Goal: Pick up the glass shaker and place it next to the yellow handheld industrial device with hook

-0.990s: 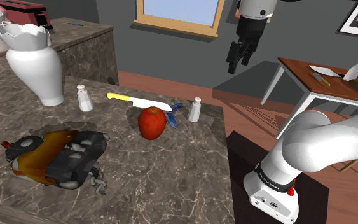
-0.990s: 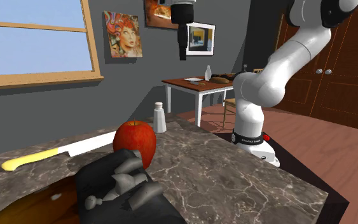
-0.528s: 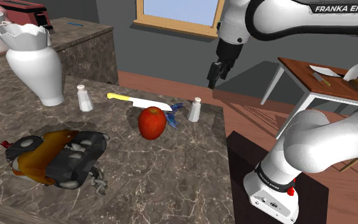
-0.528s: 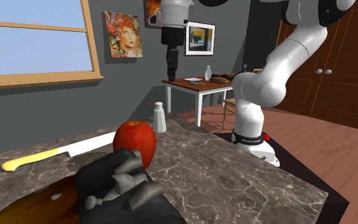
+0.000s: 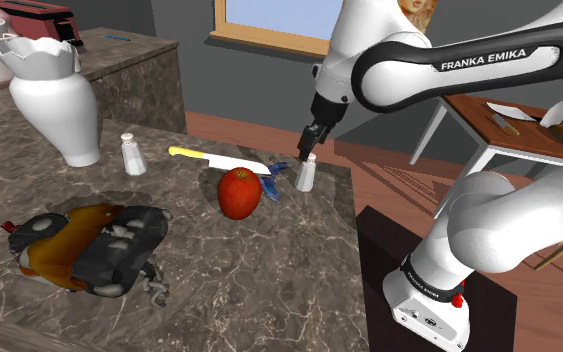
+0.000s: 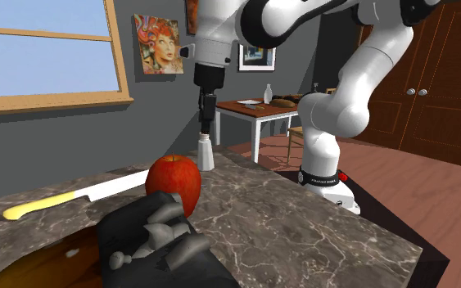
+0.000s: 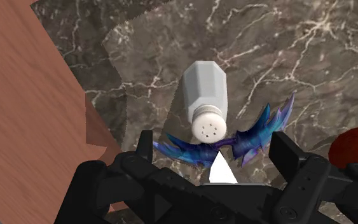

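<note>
Hovering claw: my gripper (image 5: 310, 146) hangs just above the shaker's cap. Its fingers are spread and touch nothing.
Shaker: the pale shaker (image 5: 306, 174) stands upright near the corner of the counter (image 5: 269, 270). It is just beside a blue spiky thing (image 5: 277, 171) and near the apple (image 5: 239, 192).
Wrist check: the holed cap sits roughly midway between my two fingers (image 7: 144, 147), so I judge the line-up good.
Second shaker: another shaker (image 5: 132, 155) stands by the white vase (image 5: 54, 100), well apart; I take the one under my claw as the target.
Drop spot: the yellow and dark device (image 5: 79, 245) lies toward the shoulder view's left, well apart from the shaker.
Step in hand: the end of the approach, I reckon; the grasp is not yet made.
Next move: lower straight until the fingers flank the body below the cap, then close. I should keep off the blue thing and carry clear of the apple and the knife (image 5: 219, 157).
</note>
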Robot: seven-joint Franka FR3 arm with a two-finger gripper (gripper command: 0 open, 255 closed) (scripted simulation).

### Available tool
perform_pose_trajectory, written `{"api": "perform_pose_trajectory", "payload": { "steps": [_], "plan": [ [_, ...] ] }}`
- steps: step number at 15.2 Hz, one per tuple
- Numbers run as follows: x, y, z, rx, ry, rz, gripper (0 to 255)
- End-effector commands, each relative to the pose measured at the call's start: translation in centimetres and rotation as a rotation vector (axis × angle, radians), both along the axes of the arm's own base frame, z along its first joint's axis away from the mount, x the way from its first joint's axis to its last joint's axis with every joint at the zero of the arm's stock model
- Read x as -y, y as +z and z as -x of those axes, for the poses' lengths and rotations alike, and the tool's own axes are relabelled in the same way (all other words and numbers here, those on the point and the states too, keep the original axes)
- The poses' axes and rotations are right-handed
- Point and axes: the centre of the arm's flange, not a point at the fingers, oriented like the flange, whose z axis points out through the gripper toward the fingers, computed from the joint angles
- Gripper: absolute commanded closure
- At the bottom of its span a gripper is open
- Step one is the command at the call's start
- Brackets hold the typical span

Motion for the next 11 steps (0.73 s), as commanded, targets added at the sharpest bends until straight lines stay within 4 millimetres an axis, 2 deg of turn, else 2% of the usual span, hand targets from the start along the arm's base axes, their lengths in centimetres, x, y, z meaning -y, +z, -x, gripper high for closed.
{"api": "perform_pose_trajectory", "payload": {
  "steps": [1, 6, 11],
  "plan": [
    [-0.2, -1.0, -0.3, 0.004, 0.003, -0.001, 0],
    [0.0, -3.4, -0.7, 0.004, 0.003, -0.001, 0],
    [0.0, -3.4, -0.7, 0.004, 0.003, -0.001, 0]
  ]
}}
